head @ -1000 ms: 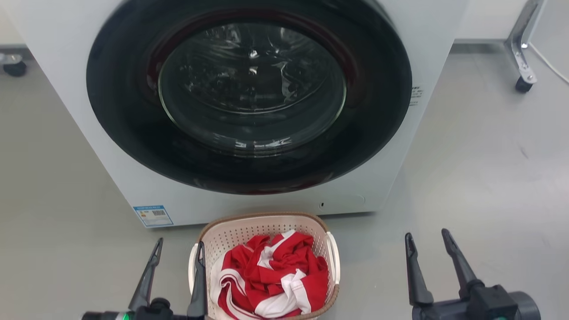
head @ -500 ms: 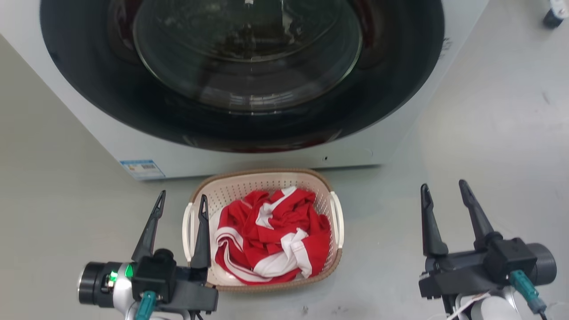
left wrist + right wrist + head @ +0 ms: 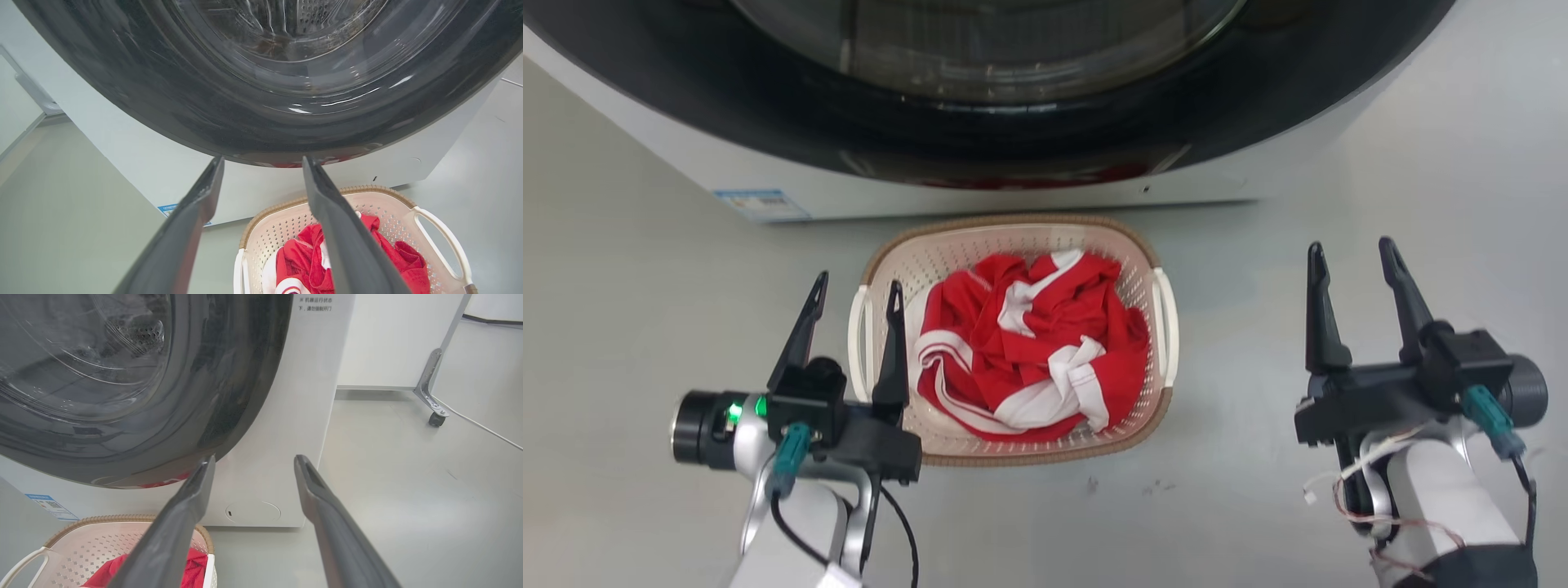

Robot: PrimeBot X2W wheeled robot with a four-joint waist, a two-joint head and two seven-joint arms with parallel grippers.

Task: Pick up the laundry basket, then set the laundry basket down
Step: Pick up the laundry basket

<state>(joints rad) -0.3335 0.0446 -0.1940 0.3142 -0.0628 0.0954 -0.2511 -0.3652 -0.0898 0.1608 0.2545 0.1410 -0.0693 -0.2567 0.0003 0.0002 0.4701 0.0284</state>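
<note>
The laundry basket (image 3: 1037, 456) stands on the grey floor (image 3: 645, 310) right in front of a white front-loading washing machine (image 3: 1045, 189). Its far brown rim lies close up to the foot of the machine, below the dark round door (image 3: 1013, 122). A crumpled red and white garment (image 3: 1029, 343) fills most of the basket. A blue label (image 3: 760, 204) sits at the machine's lower left corner.

In the head view the left end effector (image 3: 858, 282) is at the basket's left edge with its fingers spread wide and nothing between them. The white left loop handle (image 3: 856, 343) shows in the gap, and the inner finger (image 3: 892, 351) lies across the rim line (whether it touches the plastic I cannot tell). The left wrist view has the same end effector (image 3: 263, 159) pointing at the machine's base, its right finger overlapping the basket (image 3: 286, 228) and the garment (image 3: 392, 249).

The right end effector (image 3: 1350, 243) is also spread open and empty. It stands well apart from the basket's right loop handle (image 3: 1168, 327), with a broad strip of bare floor between them. From the right wrist, that end effector (image 3: 255, 457) points at the machine's right front corner, with the basket (image 3: 122, 518) at the lower left. Open floor runs away to the right, up to a metal leg on a caster (image 3: 435, 416) and a thin cable (image 3: 482, 430).
</note>
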